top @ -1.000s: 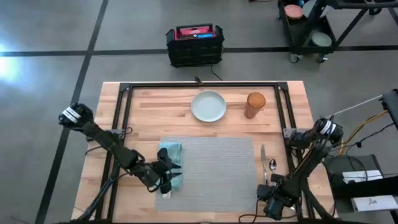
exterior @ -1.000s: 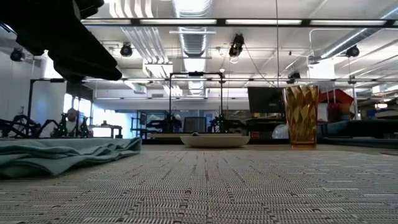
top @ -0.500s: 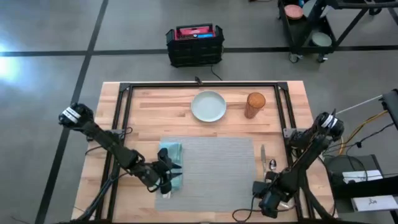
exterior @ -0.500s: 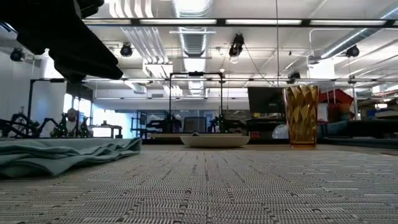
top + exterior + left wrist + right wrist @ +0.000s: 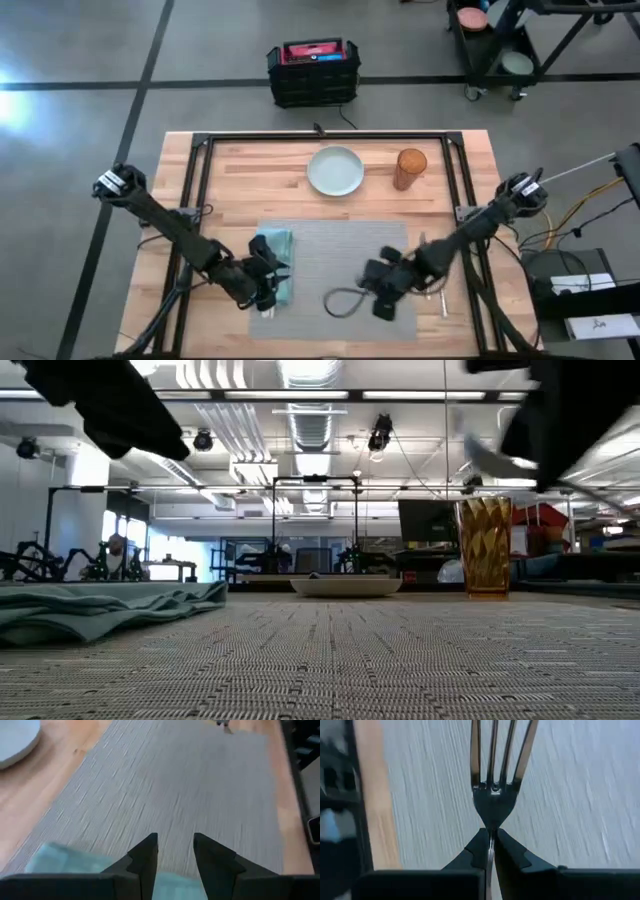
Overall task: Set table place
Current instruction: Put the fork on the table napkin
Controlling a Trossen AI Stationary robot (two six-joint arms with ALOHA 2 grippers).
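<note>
the right hand [image 5: 490, 851] pinches a fork [image 5: 496, 785] by its neck, tines forward, carrying it above the grey placemat [image 5: 345, 265] in the near middle of the surface [image 5: 250, 165], probably toward the napkin [image 5: 277, 255] side. the left hand [image 5: 175, 857] hovers over the napkin with fingers spread, likely waiting. plate [image 5: 335, 171] and amber glass [image 5: 410, 168] stand beyond the mat, not yet placed.

Placemat [image 5: 335, 262] at table's [image 5: 250, 165] near edge, napkin [image 5: 275, 262] on its left, plate [image 5: 335, 171] and glass [image 5: 410, 168] behind
</note>
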